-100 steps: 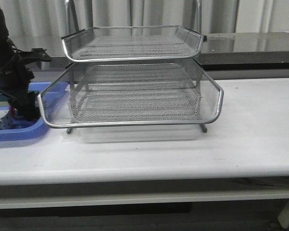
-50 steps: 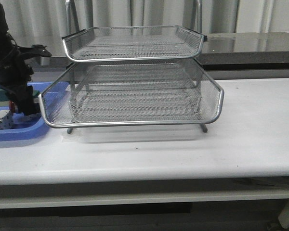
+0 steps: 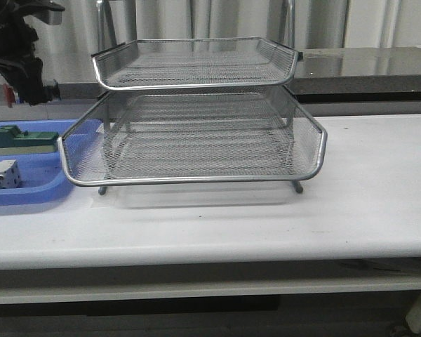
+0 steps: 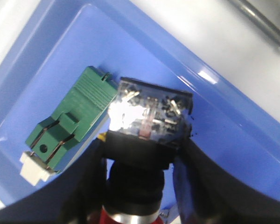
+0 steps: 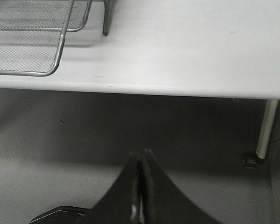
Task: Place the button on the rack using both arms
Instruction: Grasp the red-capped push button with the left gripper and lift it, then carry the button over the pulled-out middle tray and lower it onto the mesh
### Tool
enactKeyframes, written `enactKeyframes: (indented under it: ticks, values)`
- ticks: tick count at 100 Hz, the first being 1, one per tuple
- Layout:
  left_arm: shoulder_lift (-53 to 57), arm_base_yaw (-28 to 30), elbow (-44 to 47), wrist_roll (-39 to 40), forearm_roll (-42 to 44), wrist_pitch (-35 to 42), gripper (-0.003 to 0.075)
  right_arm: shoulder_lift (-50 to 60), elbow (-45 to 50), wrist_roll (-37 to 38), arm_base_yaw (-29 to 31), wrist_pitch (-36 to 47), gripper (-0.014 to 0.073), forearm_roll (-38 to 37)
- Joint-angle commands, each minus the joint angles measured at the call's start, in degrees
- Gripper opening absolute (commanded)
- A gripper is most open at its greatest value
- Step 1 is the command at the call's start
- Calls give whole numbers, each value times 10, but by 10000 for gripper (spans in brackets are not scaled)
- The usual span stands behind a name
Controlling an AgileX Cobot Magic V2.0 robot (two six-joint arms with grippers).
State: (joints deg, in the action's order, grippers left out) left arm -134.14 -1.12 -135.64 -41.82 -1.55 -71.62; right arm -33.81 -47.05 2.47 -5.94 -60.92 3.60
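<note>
Front view: the left gripper (image 3: 21, 88) hangs above the blue tray (image 3: 28, 191), level with the rack's (image 3: 196, 119) upper tier, clenched on the button (image 4: 147, 135). Judging by this, the step in hand is the carry. Next comes a further lift away from the rack, then a release in the air, most likely to the right gripper. In the left wrist view the button's long axis runs along the fingers (image 4: 84, 186), red cap toward the wrist, terminal block outward. The right gripper (image 5: 141, 186) is off the table, pressed closed on nothing.
</note>
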Motion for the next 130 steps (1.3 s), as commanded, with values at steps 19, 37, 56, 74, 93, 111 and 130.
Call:
enactKeyframes:
  ticks: [19, 37, 56, 74, 93, 111, 130]
  values:
    - [118, 0, -9, 50, 1, -12, -4, -1, -14, -3, 4, 31, -70, -4]
    - [185, 0, 51, 60, 1, -12, -4, -1, -14, -3, 4, 31, -70, -4]
    - [267, 0, 135, 63, -16, -12, -4, -1, -14, -3, 4, 31, -70, -4]
    - [340, 0, 212, 63, -53, -12, -4, -1, -14, -3, 4, 31, -70, -4]
    - [394, -24, 284, 63, -82, -12, -4, -1, -14, -3, 4, 31, -70, -4]
    - [411, -84, 321, 63, -82, -12, -4, -1, -14, -3, 4, 31, -70, -4]
    - [409, -165, 333, 63, -82, -12, -10, -1, -14, -3, 4, 31, -70, -4]
